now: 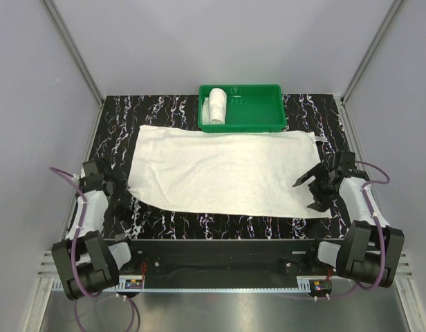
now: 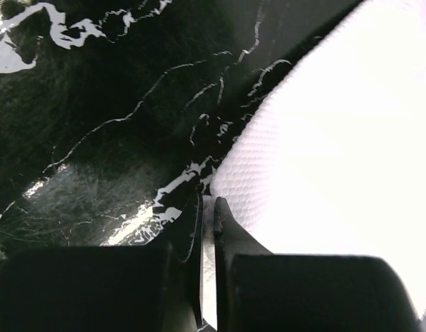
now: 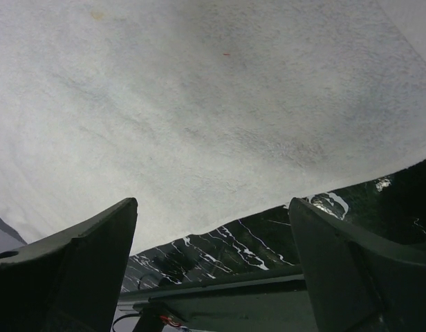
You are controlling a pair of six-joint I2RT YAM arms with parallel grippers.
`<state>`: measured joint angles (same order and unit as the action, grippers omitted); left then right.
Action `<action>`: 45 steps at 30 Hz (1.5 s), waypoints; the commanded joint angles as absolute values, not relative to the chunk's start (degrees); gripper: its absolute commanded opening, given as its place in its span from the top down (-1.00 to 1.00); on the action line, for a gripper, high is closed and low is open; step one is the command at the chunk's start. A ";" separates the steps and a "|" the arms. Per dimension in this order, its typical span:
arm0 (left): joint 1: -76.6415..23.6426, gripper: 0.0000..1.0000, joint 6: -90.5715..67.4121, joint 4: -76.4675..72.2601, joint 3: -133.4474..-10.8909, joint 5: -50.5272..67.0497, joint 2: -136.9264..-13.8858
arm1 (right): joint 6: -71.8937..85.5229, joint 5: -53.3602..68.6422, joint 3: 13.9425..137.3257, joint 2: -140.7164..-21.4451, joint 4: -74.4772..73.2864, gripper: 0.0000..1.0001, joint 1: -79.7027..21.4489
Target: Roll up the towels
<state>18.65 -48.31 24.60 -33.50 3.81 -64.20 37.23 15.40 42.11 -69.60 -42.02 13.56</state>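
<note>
The large white towel (image 1: 223, 169) lies spread flat on the black marbled table (image 1: 116, 121). A smaller white towel (image 1: 217, 106) sits rolled up in the left end of the green tray (image 1: 261, 114). My left gripper (image 1: 124, 189) is at the large towel's near left corner. In the left wrist view that gripper (image 2: 207, 202) is shut, with a strip of the towel (image 2: 337, 138) pinched between its jaws. At the towel's right edge my right gripper (image 1: 308, 194) stands wide open. In the right wrist view its jaws (image 3: 211, 203) straddle the towel's (image 3: 213, 104) near edge without touching it.
The green tray stands at the back of the table, just behind the towel's far edge. Grey walls with metal posts (image 1: 75, 52) enclose the table on three sides. A black rail (image 1: 220, 252) runs along the near edge between the arm bases.
</note>
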 commanded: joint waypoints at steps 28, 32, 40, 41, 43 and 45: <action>21.53 1.00 -43.95 17.49 -31.82 28.48 -64.86 | 45.36 -1.58 42.89 -77.95 -47.65 -0.51 25.14; 21.71 1.00 -44.03 17.49 -31.91 27.78 -64.51 | 44.12 -1.41 42.63 -79.89 -45.53 -0.32 26.28; 21.88 1.00 -43.86 18.02 -31.90 25.84 -63.99 | 41.84 -0.18 42.27 -82.44 -41.66 0.63 27.69; 21.88 1.00 -43.86 18.28 -31.99 25.40 -63.98 | 41.75 -0.18 42.28 -82.62 -41.66 0.80 27.77; 22.06 1.00 -43.86 18.19 -31.99 25.05 -63.81 | 41.22 -0.18 42.36 -82.44 -41.48 0.88 27.77; 21.97 1.00 -43.77 18.63 -32.17 24.61 -63.55 | 41.04 -0.09 42.28 -82.09 -41.57 1.00 27.77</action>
